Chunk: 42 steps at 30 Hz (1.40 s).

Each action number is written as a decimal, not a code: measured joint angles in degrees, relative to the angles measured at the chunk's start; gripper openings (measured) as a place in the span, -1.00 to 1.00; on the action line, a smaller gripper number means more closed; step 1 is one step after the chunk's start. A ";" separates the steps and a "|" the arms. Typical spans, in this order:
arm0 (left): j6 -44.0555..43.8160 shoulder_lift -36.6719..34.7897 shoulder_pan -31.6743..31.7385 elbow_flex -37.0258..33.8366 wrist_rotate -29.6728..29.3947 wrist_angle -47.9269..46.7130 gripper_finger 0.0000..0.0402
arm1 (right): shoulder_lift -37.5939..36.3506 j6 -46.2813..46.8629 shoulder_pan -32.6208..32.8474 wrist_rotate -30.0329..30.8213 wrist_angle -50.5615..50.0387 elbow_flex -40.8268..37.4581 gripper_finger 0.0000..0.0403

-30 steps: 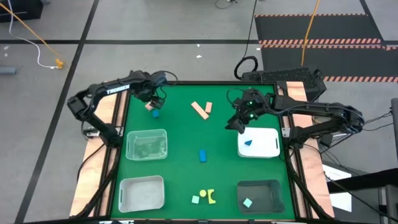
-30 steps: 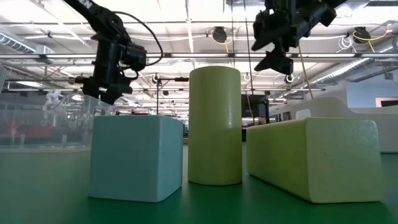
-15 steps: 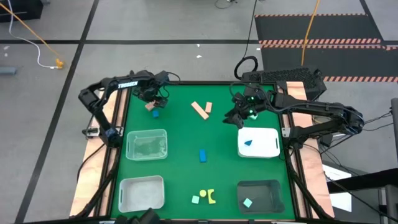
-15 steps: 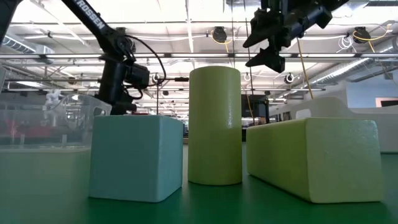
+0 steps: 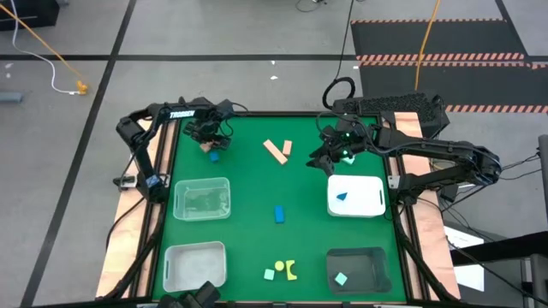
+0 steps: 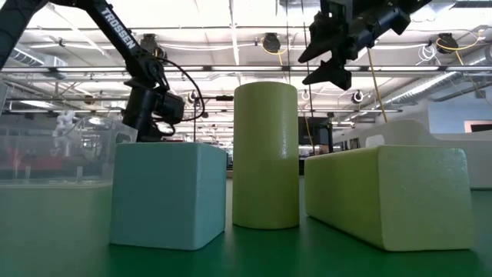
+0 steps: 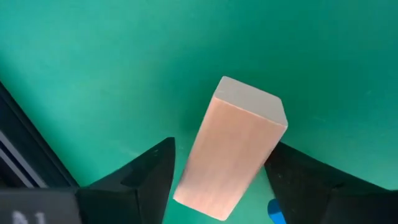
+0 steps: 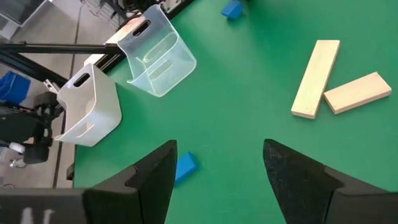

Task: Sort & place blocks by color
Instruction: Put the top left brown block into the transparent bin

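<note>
A tan block (image 7: 239, 140) lies on the green mat near the far left corner (image 5: 205, 146), with a blue block (image 5: 214, 156) beside it. My left gripper (image 7: 217, 180) is open and low over the tan block, one finger on each side of it; it also shows in the high view (image 5: 208, 137). My right gripper (image 5: 324, 159) is open and empty, raised above the mat near the white tray (image 5: 370, 205), which holds a blue block (image 5: 342, 196). Two tan blocks (image 5: 276, 151) lie at the far middle and a blue block (image 5: 279, 214) at the centre.
A clear tray (image 5: 201, 198) and a white tray (image 5: 195, 263) stand at the left. A dark tray (image 5: 368, 257) with a teal block (image 5: 341, 279) stands at the near right. A teal block (image 6: 165, 196) and yellow-green blocks (image 6: 265, 154) stand at the near middle.
My left gripper has gone down toward the tan block at the far left, staying open. My right gripper has moved a little toward the table's far edge, away from the white tray, and stays open. No block has moved.
</note>
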 joint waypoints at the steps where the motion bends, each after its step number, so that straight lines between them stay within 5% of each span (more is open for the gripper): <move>1: 0.00 0.00 -0.02 0.00 -0.04 0.04 0.10 | 0.00 -0.06 0.04 0.99 0.10 0.00 0.13; 6: -0.01 0.00 0.07 -0.07 -1.77 -0.08 -0.34 | 0.00 -0.03 0.00 5.23 0.27 0.00 0.13; 14: -1.66 -3.13 -0.23 -0.11 -3.70 0.06 -0.35 | 0.00 0.00 0.02 6.97 0.96 0.00 0.13; 22: -5.09 -18.00 -2.64 -0.11 -3.22 3.62 -0.35 | 0.00 -1.31 0.04 9.66 5.55 -0.02 0.13; 33: -4.89 -39.97 -16.31 -0.11 2.01 17.22 -0.35 | 0.00 -2.99 0.02 18.88 6.22 -0.02 0.13; 42: -6.27 -46.49 -29.78 -0.09 2.05 28.17 -0.35 | 0.00 -2.69 0.02 23.25 7.88 -0.02 0.13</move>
